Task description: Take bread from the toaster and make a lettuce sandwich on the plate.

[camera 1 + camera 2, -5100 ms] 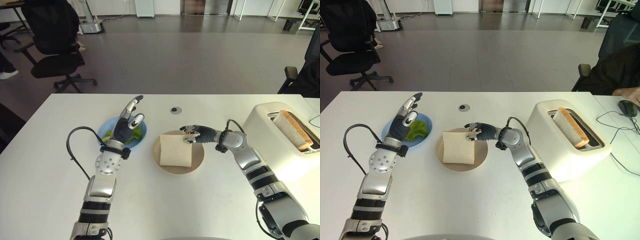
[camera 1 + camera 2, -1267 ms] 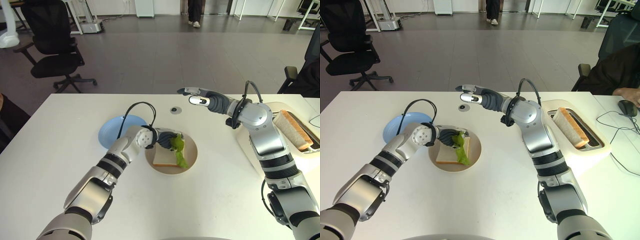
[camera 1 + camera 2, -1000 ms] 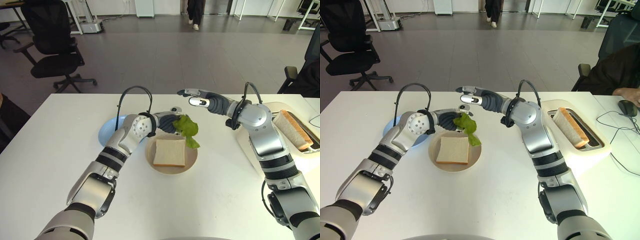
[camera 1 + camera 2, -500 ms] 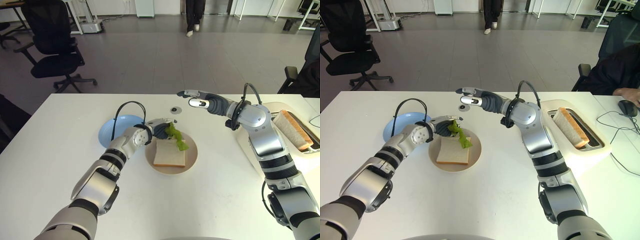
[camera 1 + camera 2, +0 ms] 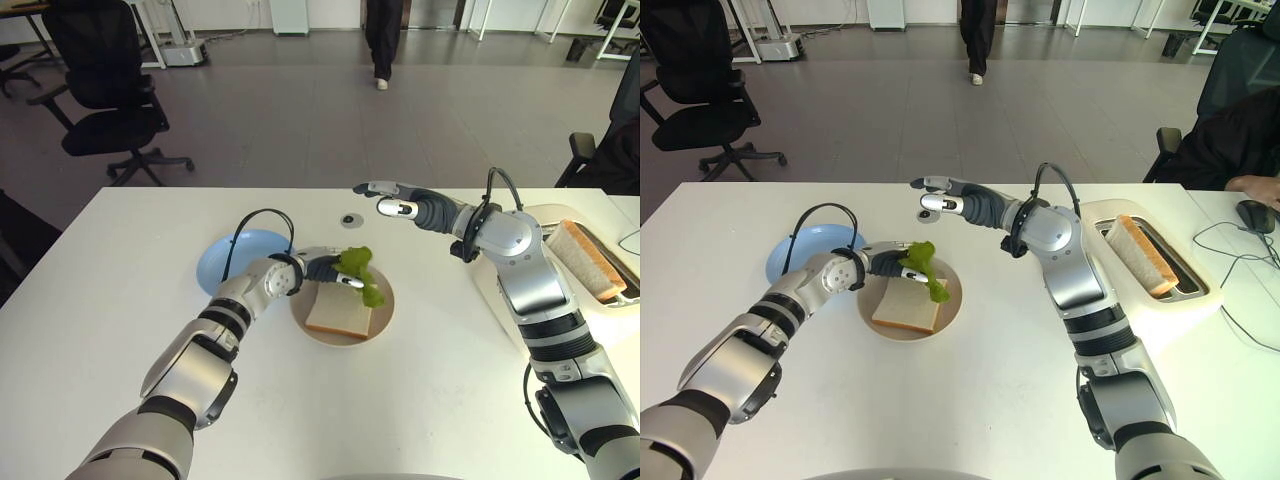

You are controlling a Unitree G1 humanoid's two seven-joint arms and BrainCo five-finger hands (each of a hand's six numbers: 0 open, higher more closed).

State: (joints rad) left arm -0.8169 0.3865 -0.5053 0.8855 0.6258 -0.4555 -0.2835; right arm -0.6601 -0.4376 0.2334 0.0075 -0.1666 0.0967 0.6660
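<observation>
A slice of white bread (image 5: 338, 314) lies on the tan plate (image 5: 385, 312) in the middle of the table. My left hand (image 5: 322, 269) is open at a green lettuce leaf (image 5: 358, 271), which hangs just above the bread's far edge. My right hand (image 5: 396, 199) hovers open in the air behind the plate, fingers spread, holding nothing. At the right stands a white toaster (image 5: 1140, 290) with a second bread slice (image 5: 1143, 255) sticking up from its slot.
A blue plate (image 5: 228, 256) sits left of the tan plate. A small round black grommet (image 5: 348, 219) is set in the tabletop behind the plates. A computer mouse (image 5: 1256, 216) and cables lie at the far right.
My left hand took the lettuce off the blue plate, laid it on the bread, lifted it off again, and now has it over the bread's far edge. My right hand has risen and shifted a little sideways.
</observation>
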